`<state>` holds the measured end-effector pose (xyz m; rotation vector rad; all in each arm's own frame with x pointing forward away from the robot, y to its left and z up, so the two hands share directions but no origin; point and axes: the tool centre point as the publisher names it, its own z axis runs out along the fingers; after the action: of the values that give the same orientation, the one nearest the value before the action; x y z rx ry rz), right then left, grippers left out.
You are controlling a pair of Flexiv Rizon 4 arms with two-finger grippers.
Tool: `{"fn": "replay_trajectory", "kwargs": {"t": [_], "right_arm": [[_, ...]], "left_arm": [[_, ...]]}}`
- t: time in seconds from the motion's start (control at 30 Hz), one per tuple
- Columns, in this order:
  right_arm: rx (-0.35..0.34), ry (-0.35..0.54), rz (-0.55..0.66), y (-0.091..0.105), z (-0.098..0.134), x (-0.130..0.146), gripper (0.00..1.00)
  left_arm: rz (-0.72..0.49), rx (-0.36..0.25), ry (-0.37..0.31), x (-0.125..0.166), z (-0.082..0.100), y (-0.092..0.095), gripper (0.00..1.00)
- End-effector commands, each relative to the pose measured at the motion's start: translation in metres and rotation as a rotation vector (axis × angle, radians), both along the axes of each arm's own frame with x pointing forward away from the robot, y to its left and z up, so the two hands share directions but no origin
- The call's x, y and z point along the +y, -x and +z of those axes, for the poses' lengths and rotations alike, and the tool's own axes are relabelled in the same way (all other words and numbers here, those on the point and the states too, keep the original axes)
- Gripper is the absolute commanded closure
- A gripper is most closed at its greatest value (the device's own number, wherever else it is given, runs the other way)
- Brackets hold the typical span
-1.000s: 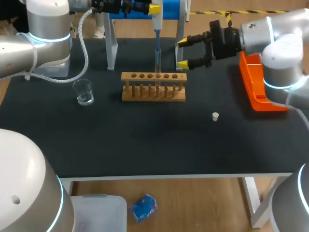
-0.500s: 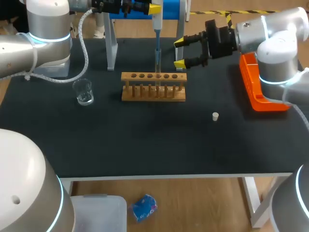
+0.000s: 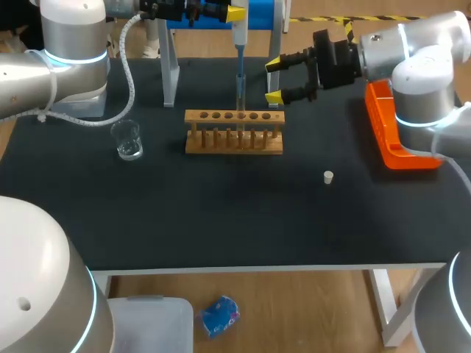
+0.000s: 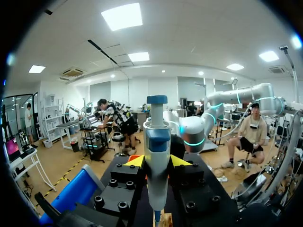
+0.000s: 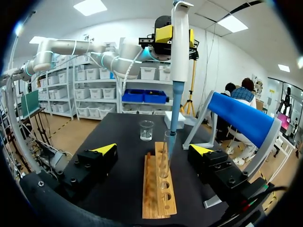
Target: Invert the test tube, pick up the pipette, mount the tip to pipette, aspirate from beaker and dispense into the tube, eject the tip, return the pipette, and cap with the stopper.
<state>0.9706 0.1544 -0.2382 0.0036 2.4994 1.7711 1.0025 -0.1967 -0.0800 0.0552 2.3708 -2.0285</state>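
Note:
A wooden rack (image 3: 234,132) stands mid-table with one clear test tube (image 3: 240,110) upright in it. My left gripper (image 3: 221,12) is shut on the white and blue pipette (image 3: 240,33), held upright over the rack. The pipette's tip reaches down into the tube's mouth. In the left wrist view the pipette (image 4: 156,179) sits between the yellow tips of that gripper (image 4: 156,161). My right gripper (image 3: 274,81) stands open just right of the tube, level with its top, touching nothing. Its wrist view shows the tube (image 5: 165,156), rack (image 5: 158,194) and pipette (image 5: 179,47) ahead of its spread fingers (image 5: 106,149).
A glass beaker (image 3: 129,140) stands left of the rack. A small white stopper (image 3: 328,176) lies on the black table, right of the rack and nearer the front. An orange bin sits at the right edge. The blue-topped pipette stand (image 3: 262,15) is behind the rack.
My right gripper has shifted slightly left and toward the back, still open. The left arm with the pipette has not moved.

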Motion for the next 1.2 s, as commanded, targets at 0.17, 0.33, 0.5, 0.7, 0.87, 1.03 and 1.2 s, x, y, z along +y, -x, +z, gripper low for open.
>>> {"fn": "replay_trajectory", "kwargs": {"t": [0.17, 0.33, 0.5, 0.7, 0.87, 1.03, 1.2], "right_arm": [[0.0, 0.001, 0.001, 0.0, -0.001, 0.0, 0.0], [0.0, 0.001, 0.001, 0.0, -0.001, 0.0, 0.0], [0.0, 0.001, 0.001, 0.0, -0.001, 0.0, 0.0], [0.0, 0.001, 0.001, 0.0, -0.001, 0.0, 0.0], [0.0, 0.001, 0.001, 0.0, -0.001, 0.0, 0.0], [0.0, 0.001, 0.001, 0.0, -0.001, 0.0, 0.0], [0.0, 0.001, 0.001, 0.0, -0.001, 0.0, 0.0]], "left_arm": [[-0.001, -0.009, -0.001, 0.0, 0.005, 0.002, 1.0], [-0.001, -0.033, -0.013, 0.0, 0.014, 0.003, 1.0], [-0.001, -0.046, -0.015, -0.001, 0.02, 0.003, 1.0], [-0.005, -0.053, -0.019, -0.003, 0.024, 0.004, 1.0], [-0.011, -0.053, -0.019, -0.005, 0.024, 0.005, 1.0], [-0.013, -0.053, -0.023, -0.006, 0.027, 0.005, 1.0], [-0.018, -0.048, -0.027, -0.008, 0.03, 0.007, 1.0]]}}
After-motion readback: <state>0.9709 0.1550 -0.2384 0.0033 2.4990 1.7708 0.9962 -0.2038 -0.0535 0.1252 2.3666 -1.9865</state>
